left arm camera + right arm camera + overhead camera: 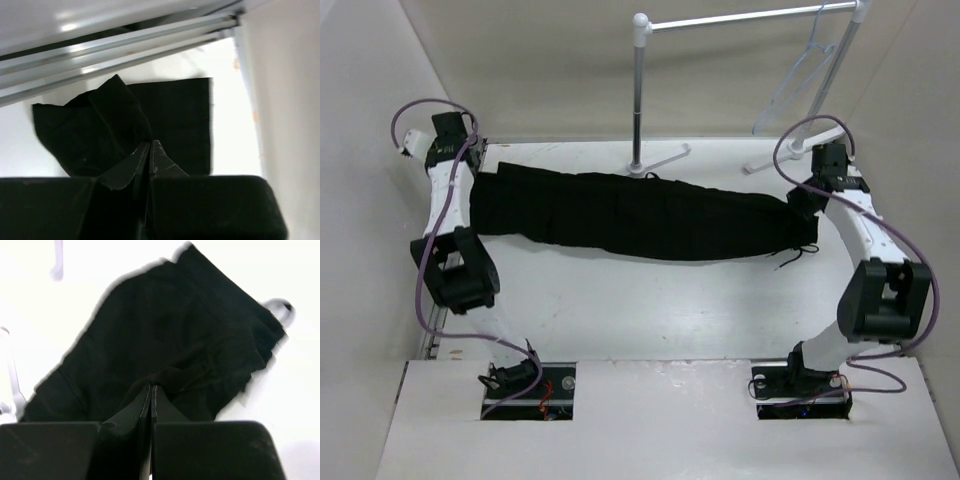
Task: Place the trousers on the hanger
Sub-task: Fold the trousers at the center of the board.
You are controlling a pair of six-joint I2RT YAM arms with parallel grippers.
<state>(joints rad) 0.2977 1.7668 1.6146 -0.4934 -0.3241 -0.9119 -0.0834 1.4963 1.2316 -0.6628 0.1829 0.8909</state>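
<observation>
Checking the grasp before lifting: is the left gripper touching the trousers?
Touching. The left wrist view shows the left gripper shut on a raised fold of the trousers.

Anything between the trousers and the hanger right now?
Nothing visible. The trousers lie stretched between the left tool and right tool, both shut on them. The hanger hangs on the rack rail past the right tool; only the rack's foot lies on the table beneath.

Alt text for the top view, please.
Black trousers lie stretched across the white table, ends pinched by the shut left pincer and right pincer. The hanger hangs on the rack behind, at the right.
</observation>
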